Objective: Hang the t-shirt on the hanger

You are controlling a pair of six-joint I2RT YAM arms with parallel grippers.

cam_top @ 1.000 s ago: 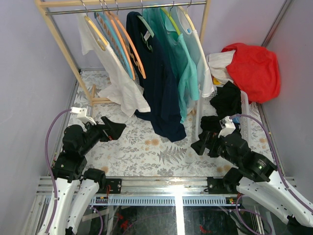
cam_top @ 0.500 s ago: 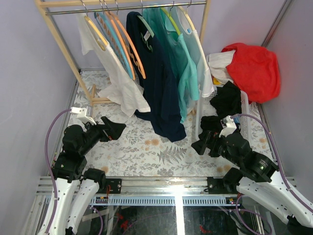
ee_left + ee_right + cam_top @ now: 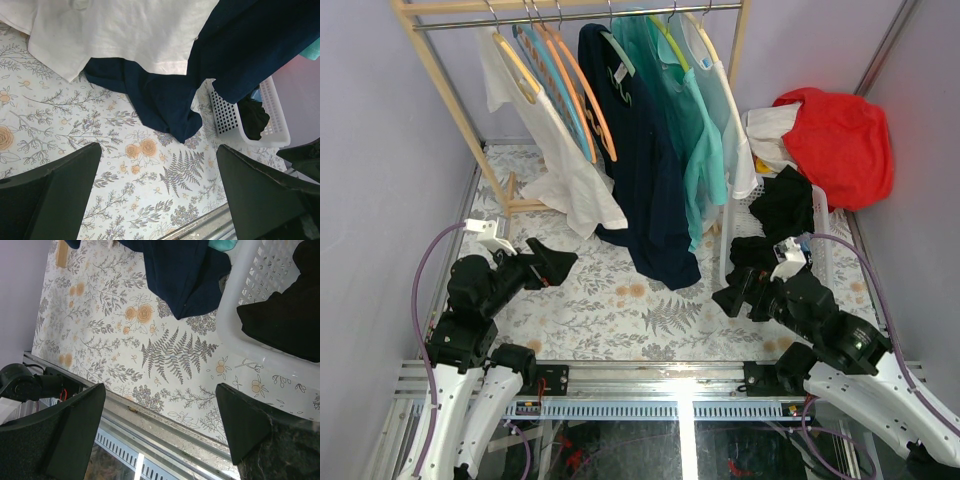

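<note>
My left gripper (image 3: 554, 266) and my right gripper (image 3: 732, 292) both hang well above the floral table (image 3: 610, 305), jaws spread wide with nothing between them. The white t-shirt (image 3: 560, 160) hangs at the left end of the wooden rack (image 3: 450, 90), with the pale yellow hanger (image 3: 518, 66) at its neck and the hook up on the rail. Its lower edge lies against the navy shirt (image 3: 645, 180) beside it. Both my grippers are well apart from the t-shirt, and my right one is near the white basket (image 3: 823, 235)
</note>
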